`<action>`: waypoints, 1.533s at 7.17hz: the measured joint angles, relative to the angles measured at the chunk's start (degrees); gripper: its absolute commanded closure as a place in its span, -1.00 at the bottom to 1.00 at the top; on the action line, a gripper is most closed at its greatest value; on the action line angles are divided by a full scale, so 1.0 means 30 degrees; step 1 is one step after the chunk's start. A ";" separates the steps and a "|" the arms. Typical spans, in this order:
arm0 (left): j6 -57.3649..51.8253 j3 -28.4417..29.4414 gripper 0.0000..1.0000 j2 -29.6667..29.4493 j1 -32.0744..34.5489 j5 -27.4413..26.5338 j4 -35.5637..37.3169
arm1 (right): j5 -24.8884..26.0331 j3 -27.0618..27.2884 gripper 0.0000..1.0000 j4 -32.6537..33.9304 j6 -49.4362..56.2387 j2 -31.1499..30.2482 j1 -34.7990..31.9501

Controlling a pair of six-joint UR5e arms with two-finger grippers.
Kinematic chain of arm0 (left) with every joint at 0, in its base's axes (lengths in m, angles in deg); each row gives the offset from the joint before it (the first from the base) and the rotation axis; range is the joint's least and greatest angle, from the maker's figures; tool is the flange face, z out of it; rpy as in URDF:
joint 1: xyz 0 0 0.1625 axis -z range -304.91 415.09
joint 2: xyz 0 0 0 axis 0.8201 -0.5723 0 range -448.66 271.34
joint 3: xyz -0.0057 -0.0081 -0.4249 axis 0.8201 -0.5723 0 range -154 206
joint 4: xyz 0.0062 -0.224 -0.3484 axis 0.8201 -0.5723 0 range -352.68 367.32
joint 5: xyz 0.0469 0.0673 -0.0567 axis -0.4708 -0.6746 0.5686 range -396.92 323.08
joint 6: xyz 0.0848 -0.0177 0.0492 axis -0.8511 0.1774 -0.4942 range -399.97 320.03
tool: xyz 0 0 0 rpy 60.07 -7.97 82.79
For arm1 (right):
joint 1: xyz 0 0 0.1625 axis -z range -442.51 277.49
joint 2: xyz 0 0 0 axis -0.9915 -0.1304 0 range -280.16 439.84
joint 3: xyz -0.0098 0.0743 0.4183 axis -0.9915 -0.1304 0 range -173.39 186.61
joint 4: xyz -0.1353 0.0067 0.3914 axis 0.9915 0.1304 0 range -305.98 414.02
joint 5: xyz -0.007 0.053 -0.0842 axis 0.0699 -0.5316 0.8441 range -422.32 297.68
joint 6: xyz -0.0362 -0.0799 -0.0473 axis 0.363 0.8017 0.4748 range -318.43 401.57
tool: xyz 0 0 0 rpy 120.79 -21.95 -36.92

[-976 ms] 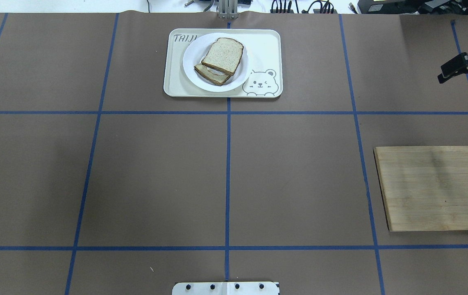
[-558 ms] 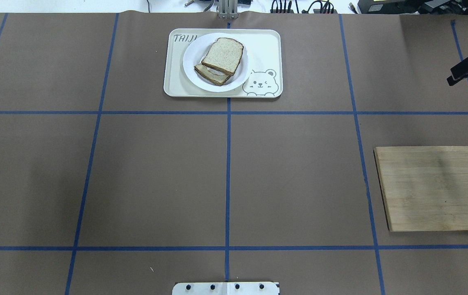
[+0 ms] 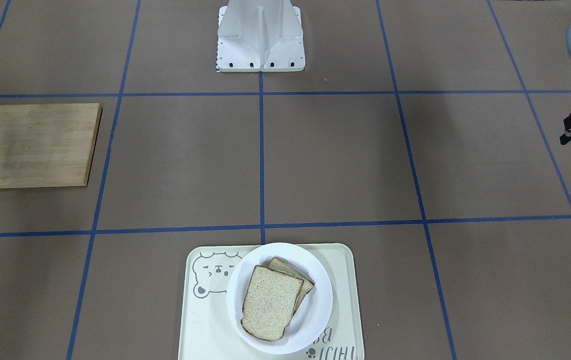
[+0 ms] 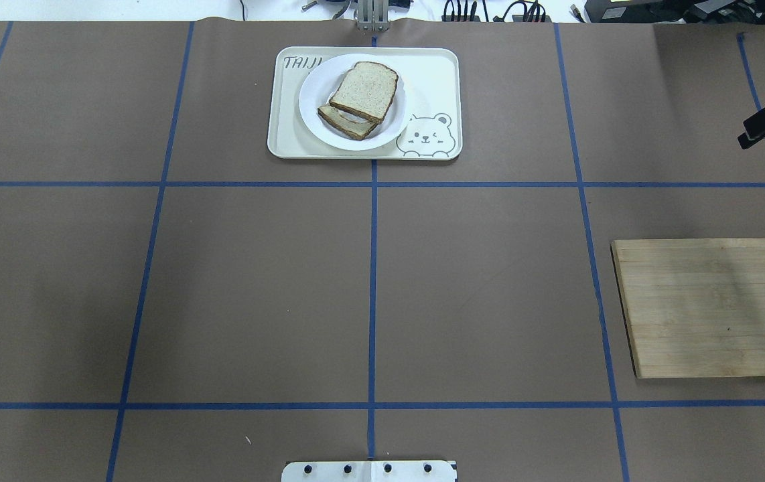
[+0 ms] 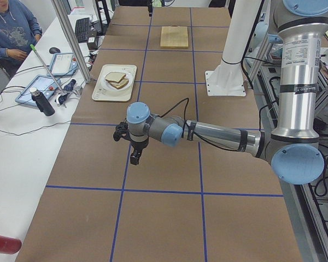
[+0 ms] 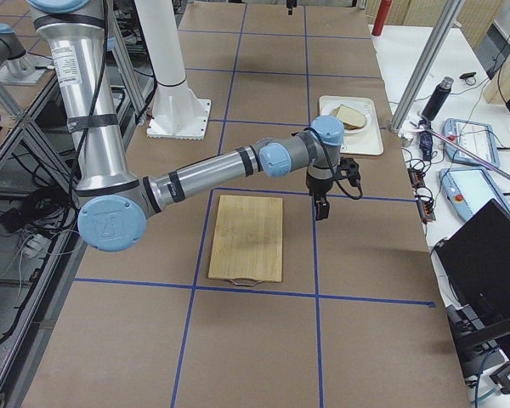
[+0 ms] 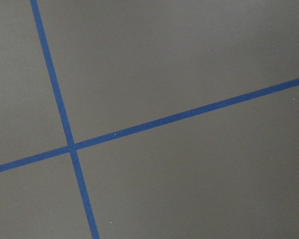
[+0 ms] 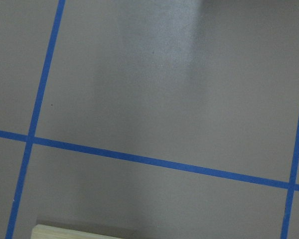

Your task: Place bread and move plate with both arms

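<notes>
Well, I see the pale, speckled, brown-crusted bread slice (image 4: 364, 88) lying on another slice on the round white glossy plate (image 4: 309, 94). The plate sits on the cream bear-print tray (image 4: 433, 80) at the table's far centre. My left gripper (image 5: 134, 159) and right gripper (image 6: 321, 209) hang well apart from it, at opposite sides; the left is open, but I cannot tell whether the right is open or closed.

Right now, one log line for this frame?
bread: atop second slice on white plate | white plate: on bear-print tray | left gripper, right gripper: away from tray, left open, right open/shut unreadable
</notes>
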State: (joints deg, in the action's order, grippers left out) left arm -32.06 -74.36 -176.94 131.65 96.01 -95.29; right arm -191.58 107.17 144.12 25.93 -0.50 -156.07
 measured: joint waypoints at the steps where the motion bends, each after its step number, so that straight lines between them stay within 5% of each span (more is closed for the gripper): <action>1: 0.0049 -0.0098 -0.96 -0.0012 -0.0012 0.0034 -0.0010 | 0.0009 0.0006 -1.00 -0.0017 -0.0039 0.0000 0.0000; 11: 0.0041 -0.0782 -0.96 -0.0260 0.0096 0.0108 -0.0095 | -0.1183 0.0144 -1.00 -0.0006 -0.0094 0.0070 -0.0134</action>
